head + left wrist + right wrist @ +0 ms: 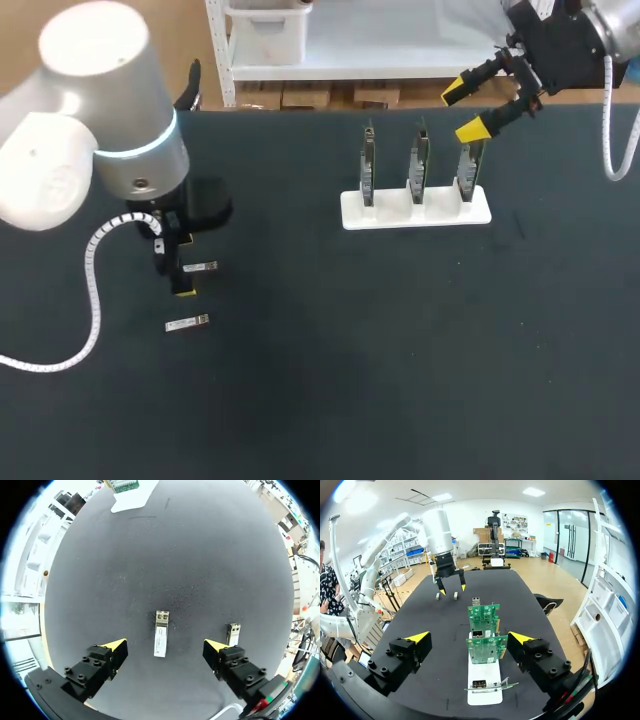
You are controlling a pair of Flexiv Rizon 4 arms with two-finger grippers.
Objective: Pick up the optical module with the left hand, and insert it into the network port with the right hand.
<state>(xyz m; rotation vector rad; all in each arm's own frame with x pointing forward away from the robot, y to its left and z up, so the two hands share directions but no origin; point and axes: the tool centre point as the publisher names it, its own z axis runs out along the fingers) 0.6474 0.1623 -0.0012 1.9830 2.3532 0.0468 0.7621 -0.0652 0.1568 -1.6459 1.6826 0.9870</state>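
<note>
Head view: the left arm's [100,120] big joint covers part of the left gripper [180,265]; both yellow tips show. Ports on the green cards [420,160] can be made out in the right wrist view. From the right wrist, the near card [486,650] hides part of those behind.

Two optical modules lie flat on the black table [400,350], both slim silver bars. The first module [161,633] lies between the left gripper's [165,645] fingers, which stand wide apart and touch nothing. The second module [233,632] lies just outside one finger.

The first module's long axis runs at right angles to the line between the tips. Its wider, latched end points away from the gripper, toward the white stand [131,500]. In the head view both bars lie about parallel to the far table edge, well apart from the stand [415,208].

The right gripper [464,111] hangs by the stand's end card, fingers apart, holding nothing.
</note>
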